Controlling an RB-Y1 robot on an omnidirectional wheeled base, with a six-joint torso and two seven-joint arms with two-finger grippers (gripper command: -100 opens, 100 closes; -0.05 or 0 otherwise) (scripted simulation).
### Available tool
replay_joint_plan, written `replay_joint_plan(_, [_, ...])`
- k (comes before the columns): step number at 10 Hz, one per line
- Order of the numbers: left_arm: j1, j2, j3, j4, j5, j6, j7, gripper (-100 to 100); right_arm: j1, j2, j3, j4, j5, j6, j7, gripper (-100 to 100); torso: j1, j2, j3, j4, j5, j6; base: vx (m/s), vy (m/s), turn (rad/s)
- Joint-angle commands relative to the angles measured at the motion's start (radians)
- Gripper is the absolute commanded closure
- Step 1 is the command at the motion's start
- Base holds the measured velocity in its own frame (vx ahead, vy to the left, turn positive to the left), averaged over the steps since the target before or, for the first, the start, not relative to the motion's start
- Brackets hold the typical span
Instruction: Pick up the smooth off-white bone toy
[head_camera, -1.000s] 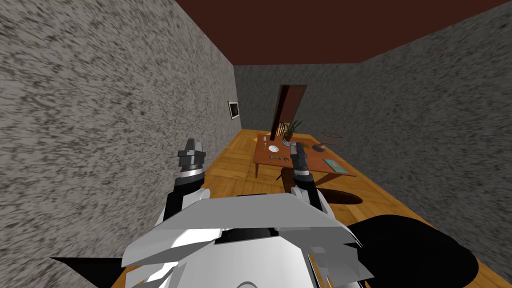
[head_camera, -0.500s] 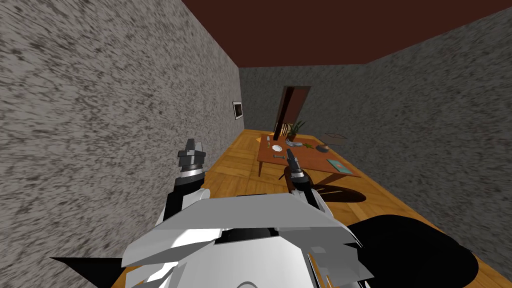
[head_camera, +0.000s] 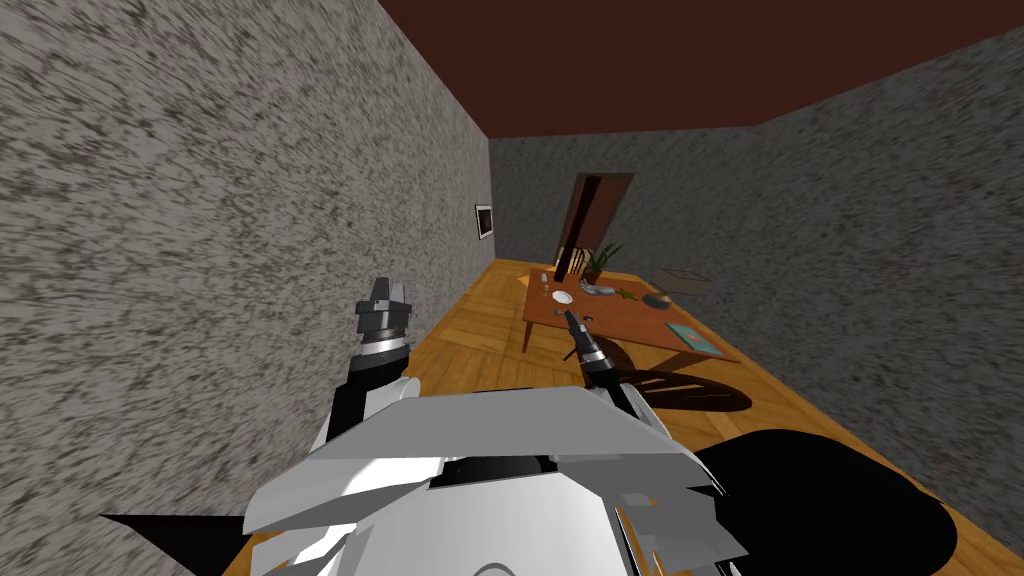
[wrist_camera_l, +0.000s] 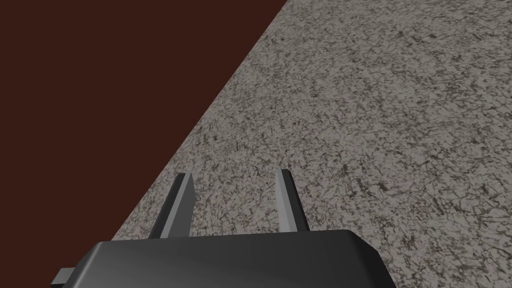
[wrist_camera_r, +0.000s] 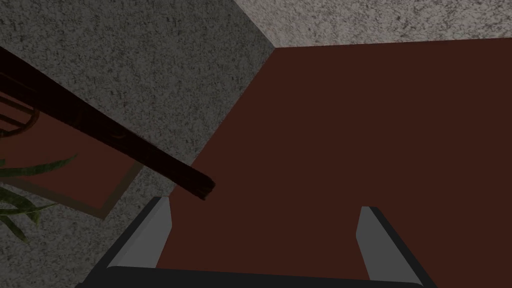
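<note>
Wooden floor (head_camera: 470, 330) runs ahead to a low brown table (head_camera: 640, 322), and the bone toy (head_camera: 586, 318) lies tiny near its front edge. Right gripper (head_camera: 571, 316) points that way, fingers spread. Left gripper (head_camera: 383, 296) sits by the wall (head_camera: 200, 250), fingers apart. The toy is likely light, stiff and slick, so pinch the narrow shaft.

Brown table (head_camera: 640, 322) on the wood floor (head_camera: 470, 330) — bearing a white dish (head_camera: 562, 297), dark bowl (head_camera: 657, 299), teal book (head_camera: 693, 336).
</note>
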Motion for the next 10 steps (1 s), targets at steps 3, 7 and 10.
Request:
replay_joint_plan(3, [0.0, 0.0, 0.0, 0.0, 0.0, 0.0, 0.0, 0, 0.008, -0.033, -0.001, 0.098, 0.044, 0.002, 0.05, -100, 0.0, -0.001, 0.0, 0.0, 0.0, 0.0, -0.003, 0.064, 0.07])
replay_joint_plan(7, [0.0, 0.0, 0.0, 0.0, 0.0, 0.0, 0.0, 0, 0.015, -0.085, -0.013, 0.223, 0.103, 0.002, 0.12, -100, -0.001, -0.002, -0.001, 0.0, 0.0, 0.0, 0.01, 0.057, 0.105])
replay_joint_plan(10, [0.0, 0.0, 0.0, 0.0, 0.0, 0.0, 0.0, 0, 0.02, -0.14, -0.029, 0.322, 0.166, 0.001, 0.195, -100, -0.001, -0.003, -0.002, -0.001, 0.0, 0.001, 0.037, 0.054, 0.109])
